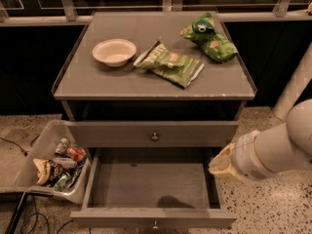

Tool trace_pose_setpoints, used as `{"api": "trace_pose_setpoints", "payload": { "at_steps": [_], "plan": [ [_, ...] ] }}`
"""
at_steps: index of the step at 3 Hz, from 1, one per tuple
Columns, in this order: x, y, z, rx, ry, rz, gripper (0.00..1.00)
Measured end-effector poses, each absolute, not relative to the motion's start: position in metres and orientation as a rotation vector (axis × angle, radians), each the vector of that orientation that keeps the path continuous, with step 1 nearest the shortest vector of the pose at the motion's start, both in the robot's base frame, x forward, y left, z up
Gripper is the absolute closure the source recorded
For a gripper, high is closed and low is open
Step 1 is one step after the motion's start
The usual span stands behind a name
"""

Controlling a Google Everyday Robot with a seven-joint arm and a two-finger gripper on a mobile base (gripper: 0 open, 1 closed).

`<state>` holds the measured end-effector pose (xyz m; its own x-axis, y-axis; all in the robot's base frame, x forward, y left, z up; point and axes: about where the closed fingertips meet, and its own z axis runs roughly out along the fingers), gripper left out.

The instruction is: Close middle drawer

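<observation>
The middle drawer (117,218) is pulled far out at the bottom of the grey cabinet. Its inside (151,184) is empty and its small round knob (155,224) shows at the lower edge. Above it, the upper drawer front (112,133) with its own knob (154,136) sits nearly flush. The lowest drawer is hidden. My gripper (219,164) is on the end of the white arm (278,147) coming in from the right. Its yellowish tip is at the right side wall of the open drawer, about halfway along its depth.
On the cabinet top (87,82) lie a white bowl (114,51) and two green snack bags (170,63) (209,37). A bin (29,155) of cans and packets stands on the floor at the left, with cables (14,213) beside it. A white post (297,82) rises at the right.
</observation>
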<state>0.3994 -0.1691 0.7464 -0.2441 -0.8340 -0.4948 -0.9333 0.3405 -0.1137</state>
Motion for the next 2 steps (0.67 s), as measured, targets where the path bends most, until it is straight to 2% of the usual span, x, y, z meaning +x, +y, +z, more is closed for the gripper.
{"api": "trace_pose_setpoints", "payload": {
  "at_steps": [2],
  "plan": [
    [0.407, -0.172, 0.651, -1.510, 2.162, 0.282, 1.00]
  ]
}}
